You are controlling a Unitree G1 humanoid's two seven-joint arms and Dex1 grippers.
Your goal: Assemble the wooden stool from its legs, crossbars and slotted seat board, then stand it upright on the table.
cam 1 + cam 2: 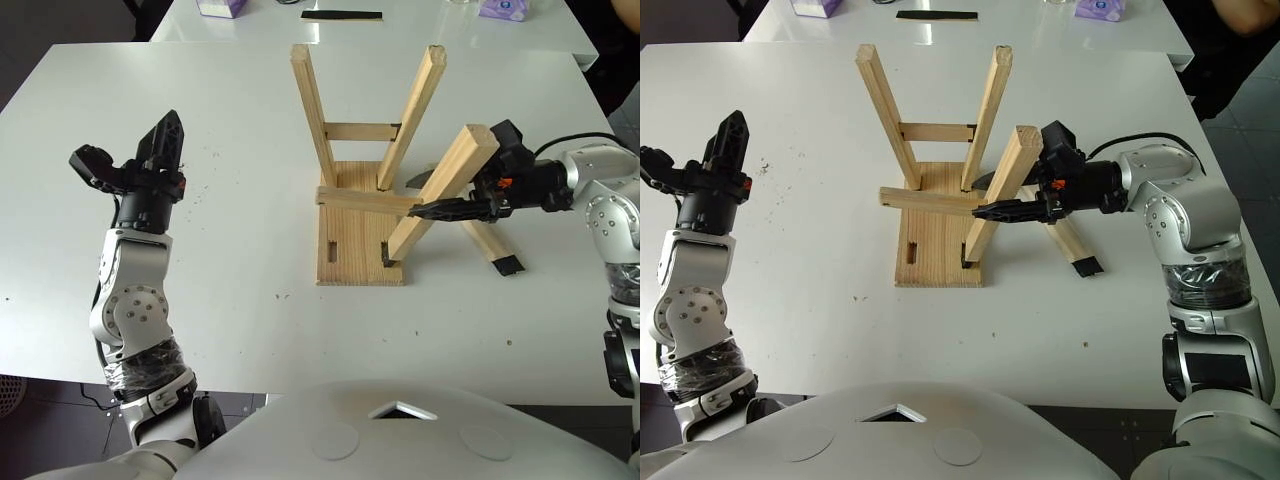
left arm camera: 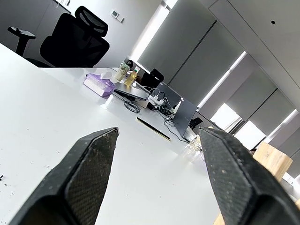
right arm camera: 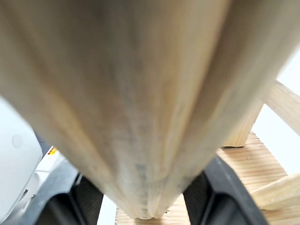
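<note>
**Q:** Which step is shown?

**A:** Seating of the third leg. The seat board (image 1: 358,240) lies flat on the table (image 1: 230,250), slotted face up. The far left leg (image 1: 315,115) and far right leg (image 1: 410,115) stand in its far slots, joined by the upper crossbar (image 1: 360,131). The right pincer (image 1: 425,195) is clamped around the third leg (image 1: 455,165), which leans toward the robot's right with its foot at the near right slot. A lower crossbar (image 1: 365,200) runs from above the board's left edge to this leg. Whether its ends are seated cannot be told.

**Q:** And the left pincer (image 1: 128,140)?

**A:** It is spread wide and holds nothing, raised over the table well apart from the board.

**Q:** What does the next move call for?

**A:** Probably tipping the held leg upright so that its end sinks fully into the slot, without dislodging the lower crossbar. The spare leg (image 1: 492,248), lying on the table just beside the right pincer, would follow.

**Q:** Are there containers?

**A:** None as such; the slots act as sockets. Three are occupied by leg ends, and the near left slot (image 1: 333,251) is vacant.
</note>
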